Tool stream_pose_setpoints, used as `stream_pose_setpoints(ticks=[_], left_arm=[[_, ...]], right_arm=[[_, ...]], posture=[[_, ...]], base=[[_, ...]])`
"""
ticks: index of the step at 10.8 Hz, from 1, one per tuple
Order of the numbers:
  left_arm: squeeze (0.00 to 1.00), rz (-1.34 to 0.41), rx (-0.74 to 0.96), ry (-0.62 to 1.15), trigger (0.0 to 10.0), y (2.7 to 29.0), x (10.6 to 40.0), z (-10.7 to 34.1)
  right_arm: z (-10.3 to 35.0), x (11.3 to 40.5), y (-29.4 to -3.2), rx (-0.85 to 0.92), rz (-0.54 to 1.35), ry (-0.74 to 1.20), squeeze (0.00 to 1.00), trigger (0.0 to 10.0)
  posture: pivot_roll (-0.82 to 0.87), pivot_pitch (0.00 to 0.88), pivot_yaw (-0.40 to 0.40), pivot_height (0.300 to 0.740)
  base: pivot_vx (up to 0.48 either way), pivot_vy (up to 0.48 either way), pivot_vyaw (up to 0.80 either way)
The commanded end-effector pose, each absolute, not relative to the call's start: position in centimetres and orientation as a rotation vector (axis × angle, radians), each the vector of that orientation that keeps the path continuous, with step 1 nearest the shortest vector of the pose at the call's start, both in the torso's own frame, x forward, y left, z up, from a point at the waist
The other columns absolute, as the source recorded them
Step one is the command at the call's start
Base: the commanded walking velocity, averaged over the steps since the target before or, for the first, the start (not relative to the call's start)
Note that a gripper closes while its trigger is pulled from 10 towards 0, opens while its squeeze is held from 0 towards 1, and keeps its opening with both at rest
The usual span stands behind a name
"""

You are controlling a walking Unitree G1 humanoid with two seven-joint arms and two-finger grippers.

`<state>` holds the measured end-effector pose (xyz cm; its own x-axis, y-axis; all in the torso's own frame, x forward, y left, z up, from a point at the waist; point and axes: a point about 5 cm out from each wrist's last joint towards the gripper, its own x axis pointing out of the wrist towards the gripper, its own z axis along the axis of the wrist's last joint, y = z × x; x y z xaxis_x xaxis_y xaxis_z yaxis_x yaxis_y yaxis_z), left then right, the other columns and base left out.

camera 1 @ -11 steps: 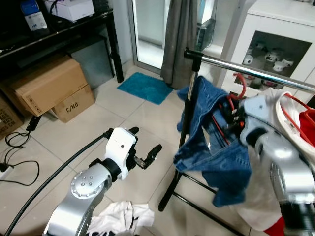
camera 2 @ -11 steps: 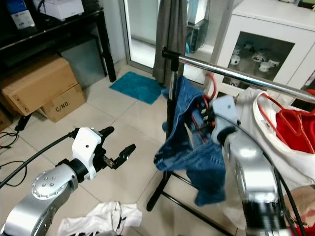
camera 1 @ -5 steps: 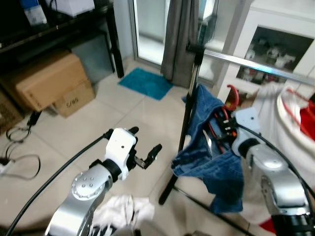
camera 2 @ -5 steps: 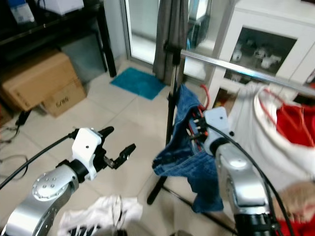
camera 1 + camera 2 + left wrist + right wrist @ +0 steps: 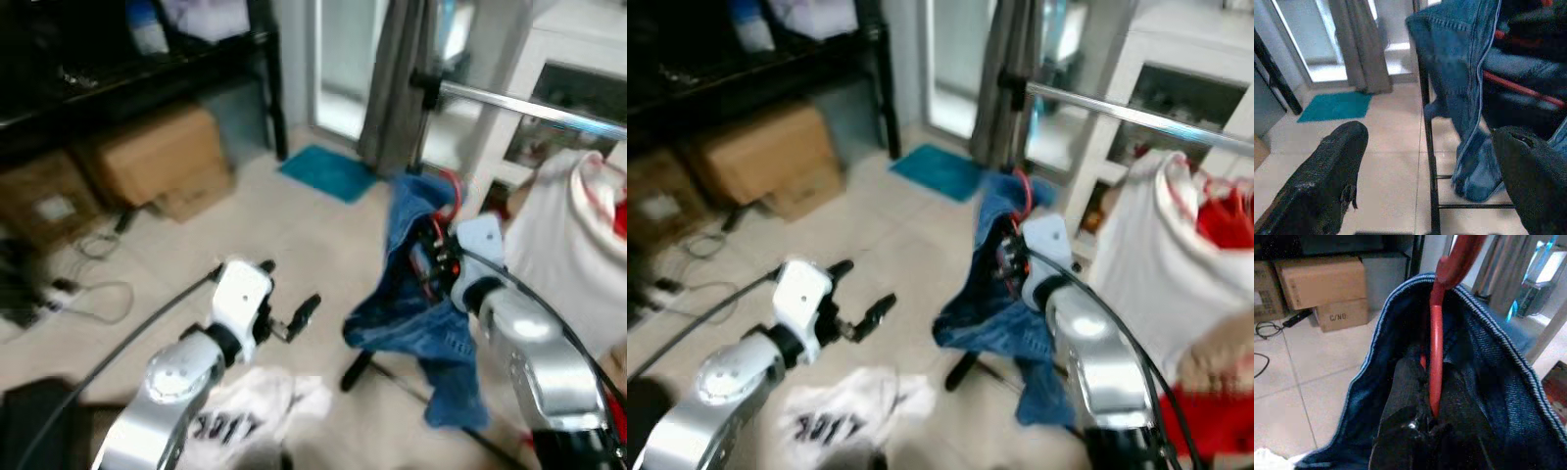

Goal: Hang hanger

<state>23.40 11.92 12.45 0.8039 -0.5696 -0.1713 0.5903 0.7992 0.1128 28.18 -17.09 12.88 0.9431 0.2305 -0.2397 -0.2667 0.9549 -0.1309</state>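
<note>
Red hanger point(image 5: 1436, 357) carrying blue jeans point(image 5: 416, 294) sits clamped in right gripper point(image 5: 1432, 418) jaws, below and beside the chrome rail point(image 5: 529, 106), hook not yet over it. Hanging remains. Left gripper point(image 5: 289, 318) idle, jaws apart, over floor.

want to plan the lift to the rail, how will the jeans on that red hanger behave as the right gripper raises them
The jeans will probably stay floppy: they sag in folds below the right gripper. The red hanger looks rigid, so it should keep its hook shape. The hanging denim seems fairly heavy and may swing against the rack pole.
</note>
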Motion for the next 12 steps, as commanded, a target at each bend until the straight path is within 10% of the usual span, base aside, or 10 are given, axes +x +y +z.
stream_pose_setpoints(ticks=[1, 3, 4, 6, 7, 8, 9, 10, 12], left_arm=[[0.0, -0.62, 0.186, 0.135, 10.0, 12.0, 23.5, 12.3], [0.0, -0.622, 0.227, 0.137, 10.0, 11.6, 24.0, 11.9], [1.0, -0.639, 0.188, 0.135, 10.0, 11.2, 24.4, 11.9], [1.0, -0.662, 0.182, 0.12, 10.0, 10.4, 25.0, 12.0], [0.79, -0.684, 0.18, 0.125, 10.0, 10.0, 25.3, 11.7], [0.0, -0.7, 0.205, 0.138, 10.0, 9.8, 25.6, 11.2], [0.0, -0.707, 0.21, 0.142, 8.5, 9.8, 25.8, 11.1], [0.0, -0.696, 0.216, 0.141, 0.0, 10.0, 26.2, 11.1], [0.0, -0.712, 0.204, 0.148, 0.0, 10.1, 26.2, 10.9]], right_arm=[[13.9, 28.2, -16.6, -0.155, 0.274, 0.185, 0.0, 0.0], [14.4, 28.0, -15.0, -0.109, 0.345, 0.174, 0.0, 0.0], [14.8, 27.6, -13.9, -0.073, 0.415, 0.158, 0.0, 0.0], [15.5, 26.8, -12.4, -0.01, 0.535, 0.135, 0.0, 0.0], [15.8, 26.4, -12.0, 0.003, 0.573, 0.128, 0.0, 0.0], [16.1, 26.2, -11.7, 0.015, 0.616, 0.116, 0.0, 0.0], [16.4, 25.9, -11.4, 0.024, 0.648, 0.106, 0.0, 0.0], [16.6, 25.7, -11.3, 0.036, 0.661, 0.101, 0.0, 0.0], [17.0, 25.7, -11.4, 0.073, 0.656, 0.09, 0.0, 0.0]], posture=[[-0.02, 0.0, 0.02, 0.74], [-0.03, 0.0, 0.018, 0.74], [-0.03, 0.0, 0.016, 0.74], [-0.03, 0.0, 0.015, 0.74], [-0.03, 0.0, 0.015, 0.74], [-0.03, 0.0, 0.014, 0.74], [-0.04, 0.0, 0.017, 0.74], [-0.04, 0.0, 0.02, 0.74], [-0.04, 0.0, 0.022, 0.74]], base=[[0.0, 0.0, 0.0], [0.0, 0.0, 0.0], [0.0, 0.0, 0.0], [0.0, 0.0, 0.0], [0.0, 0.0, 0.0], [0.0, 0.0, 0.0], [0.0, 0.0, 0.0], [0.0, 0.0, 0.0], [0.0, 0.0, 0.0]])
